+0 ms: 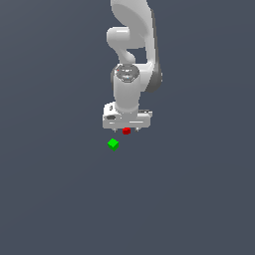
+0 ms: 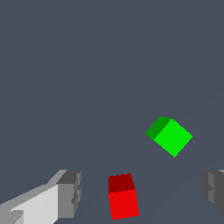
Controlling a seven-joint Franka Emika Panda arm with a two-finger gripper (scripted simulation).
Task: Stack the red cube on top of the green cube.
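- The red cube (image 2: 123, 201) lies on the grey floor (image 2: 87, 78) between the two fingers (image 2: 70, 194) of the gripper (image 2: 142, 192); it touches neither, so the pincer is open and holds nothing.
- In the exterior view the red cube (image 1: 126, 131) is half hidden under the white gripper (image 1: 127, 124); the wrist view shows the gap more clearly.
- The green cube (image 1: 113, 144) sits near, apart from the red one, turned at an angle.

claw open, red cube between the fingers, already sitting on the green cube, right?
Not stacked. The wrist view shows the red cube on the floor, apart from the green cube, no contact. The rest holds: the claw is open, with the red cube between its fingers.
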